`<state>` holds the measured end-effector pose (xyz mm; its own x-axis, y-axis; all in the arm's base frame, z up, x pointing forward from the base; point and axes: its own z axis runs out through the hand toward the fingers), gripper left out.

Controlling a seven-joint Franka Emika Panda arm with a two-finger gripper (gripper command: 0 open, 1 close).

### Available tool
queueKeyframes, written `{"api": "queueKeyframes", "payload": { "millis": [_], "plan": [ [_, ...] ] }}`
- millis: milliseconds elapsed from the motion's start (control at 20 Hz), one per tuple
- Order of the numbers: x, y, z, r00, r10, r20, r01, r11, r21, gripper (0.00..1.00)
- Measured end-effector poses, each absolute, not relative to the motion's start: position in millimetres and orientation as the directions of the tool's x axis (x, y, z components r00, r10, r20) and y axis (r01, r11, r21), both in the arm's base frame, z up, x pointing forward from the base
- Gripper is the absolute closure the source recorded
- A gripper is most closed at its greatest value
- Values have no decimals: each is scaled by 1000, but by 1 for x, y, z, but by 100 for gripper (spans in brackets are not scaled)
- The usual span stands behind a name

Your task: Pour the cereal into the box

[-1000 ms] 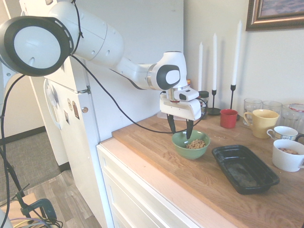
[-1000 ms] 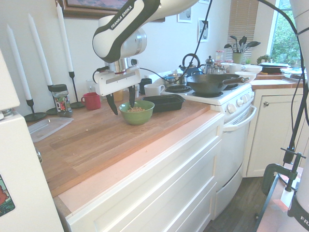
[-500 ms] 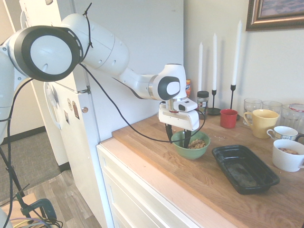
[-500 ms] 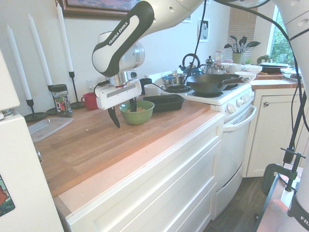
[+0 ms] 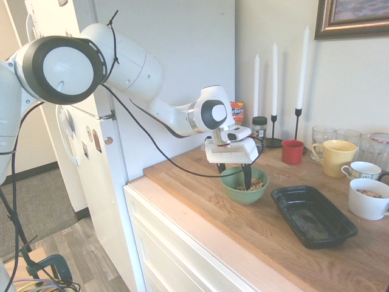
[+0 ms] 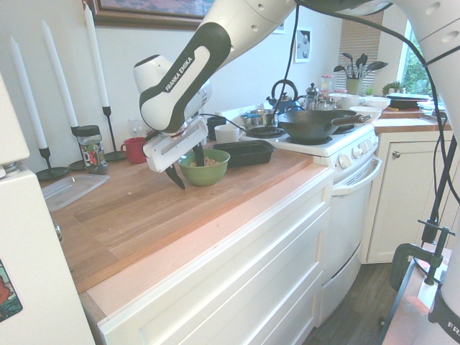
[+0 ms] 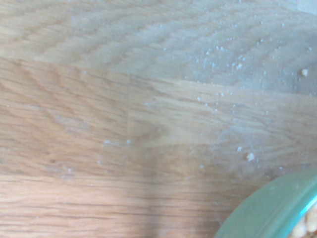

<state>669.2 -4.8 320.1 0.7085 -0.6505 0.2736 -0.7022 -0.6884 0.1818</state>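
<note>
In the first exterior view, the end effector (image 5: 234,173) is tilted at the green bowl (image 5: 242,193), its fingers spread wide, one at the bowl's far-left side and the other over the cereal (image 5: 257,184) inside. The box (image 5: 313,216), a black tray, sits near the bowl on the bench (image 5: 200,198). Beyond them stand a red mug (image 5: 292,151), a yellow mug (image 5: 336,158) and a white mug (image 5: 369,199) with brownish contents. In the second exterior view, one finger reaches into the bowl and the other hangs outside it; the box is just beside the bowl, towards the stove (image 6: 327,154). The wrist view shows pale crumbs (image 7: 250,156) scattered on the wood, with part of the bowl and a little cereal at a corner.
</note>
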Motion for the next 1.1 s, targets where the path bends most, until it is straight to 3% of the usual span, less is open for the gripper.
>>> {"api": "queueKeyframes", "payload": {
  "millis": [1100],
  "plan": [
    [666, -19, 324, 681, -677, 280, -728, -665, 163, 100]
  ]
}}
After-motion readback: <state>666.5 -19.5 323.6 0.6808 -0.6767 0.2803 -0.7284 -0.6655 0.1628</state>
